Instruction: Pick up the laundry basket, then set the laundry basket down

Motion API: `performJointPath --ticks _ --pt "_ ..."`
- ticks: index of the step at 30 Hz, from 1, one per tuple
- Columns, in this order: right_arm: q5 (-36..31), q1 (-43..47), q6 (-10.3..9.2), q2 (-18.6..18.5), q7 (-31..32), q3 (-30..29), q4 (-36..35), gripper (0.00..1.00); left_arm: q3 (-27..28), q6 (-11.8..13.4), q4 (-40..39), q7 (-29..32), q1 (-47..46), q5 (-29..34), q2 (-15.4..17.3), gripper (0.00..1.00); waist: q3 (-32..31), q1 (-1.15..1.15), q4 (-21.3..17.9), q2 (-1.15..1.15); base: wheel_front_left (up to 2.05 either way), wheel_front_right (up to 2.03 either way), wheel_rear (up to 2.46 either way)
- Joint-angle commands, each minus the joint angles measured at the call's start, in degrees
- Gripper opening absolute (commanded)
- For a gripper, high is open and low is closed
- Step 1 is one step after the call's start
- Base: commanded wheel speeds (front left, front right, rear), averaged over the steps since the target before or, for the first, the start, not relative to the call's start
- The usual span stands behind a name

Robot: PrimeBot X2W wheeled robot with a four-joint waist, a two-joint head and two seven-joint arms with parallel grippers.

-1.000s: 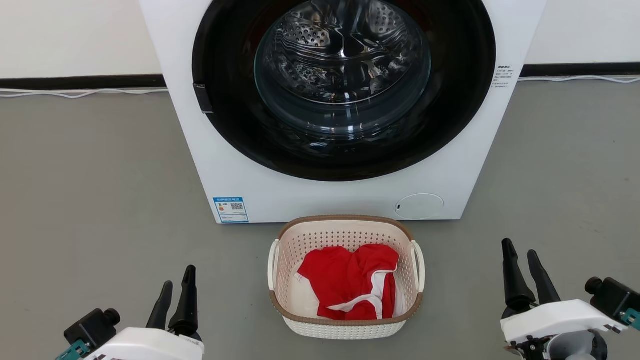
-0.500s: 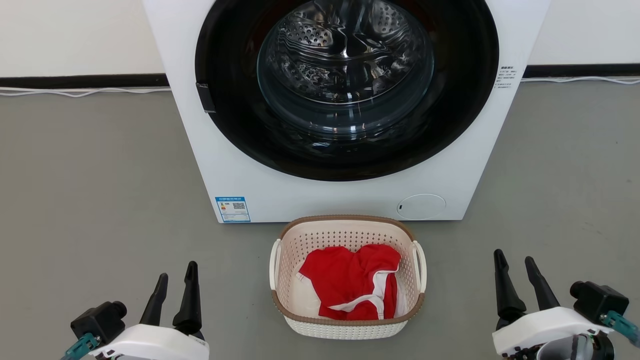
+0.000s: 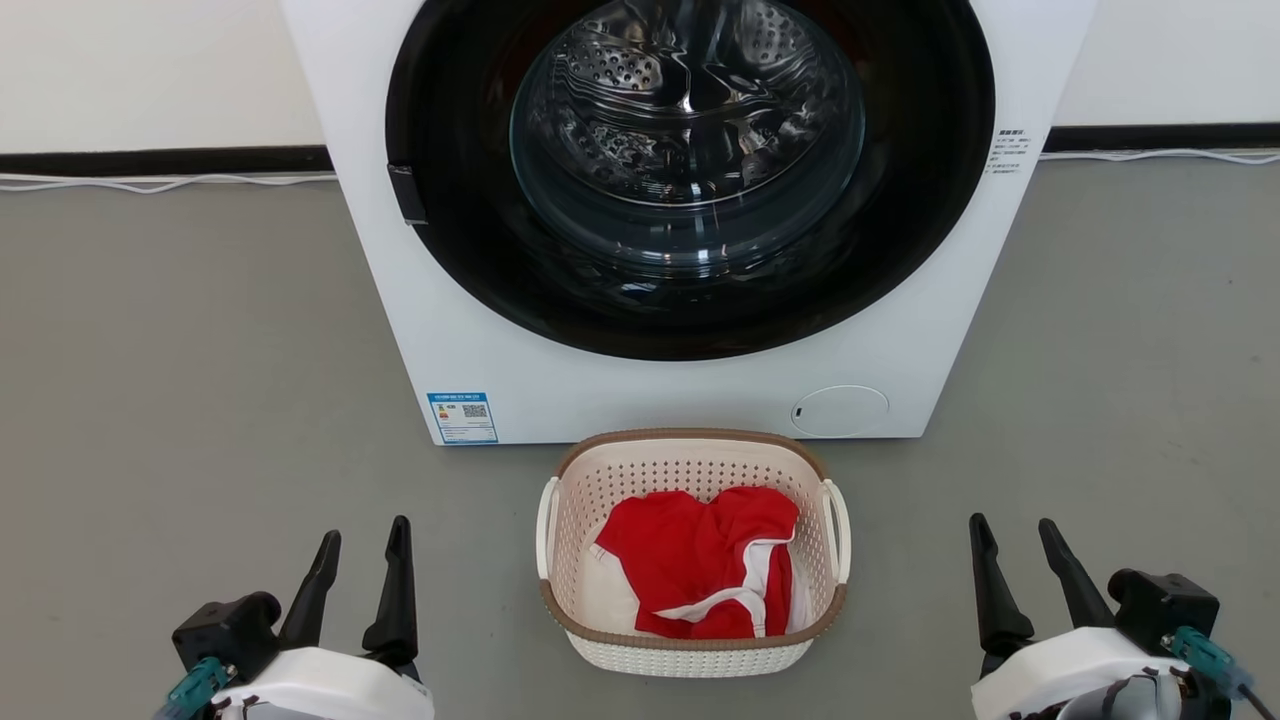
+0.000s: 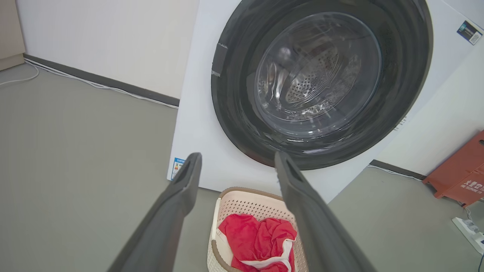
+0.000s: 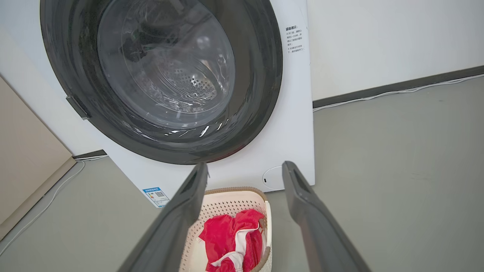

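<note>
Visibly open, left jaws and right jaws flank the laundry basket

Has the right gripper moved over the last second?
Yes. The right gripper has slid inward toward the laundry basket and lower in the head view, while the basket stayed put.

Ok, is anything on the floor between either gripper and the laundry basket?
Nothing visible: just grey floor separates the left gripper and the right gripper from the laundry basket. Both are open.
</note>
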Motion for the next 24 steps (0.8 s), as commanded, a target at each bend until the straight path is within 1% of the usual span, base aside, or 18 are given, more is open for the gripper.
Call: performJointPath --ticks 1,9,10,24 --pt "-2.50 -2.82 0.34 -0.51 -1.43 1.44 -1.02 1.00 1.14 0.38 -1.78 -0.90 -1.67 2.46 0.62 1.00 -0.05 0.00 -0.12 0.00 0.00 0.00 0.00" --pt "-8.68 -2.65 0.37 -0.53 -2.78 1.76 -0.70 1.00 0.71 0.19 -1.26 -2.26 -1.49 8.43 0.68 1.00 -0.02 0.00 -0.32 0.00 0.00 0.00 0.00" --pt "-8.68 -2.65 0.37 -0.53 -2.78 1.76 -0.70 1.00 0.71 0.19 -1.26 -2.26 -1.49 8.43 0.68 1.00 -0.02 0.00 -0.32 0.00 0.00 0.00 0.00" --pt "-19.37 -2.88 0.41 -0.57 -5.13 1.67 -0.24 1.00 0.06 0.36 -0.27 -4.64 -1.38 17.83 0.79 1.00 0.12 0.00 0.10 0.00 0.00 0.00 0.00"
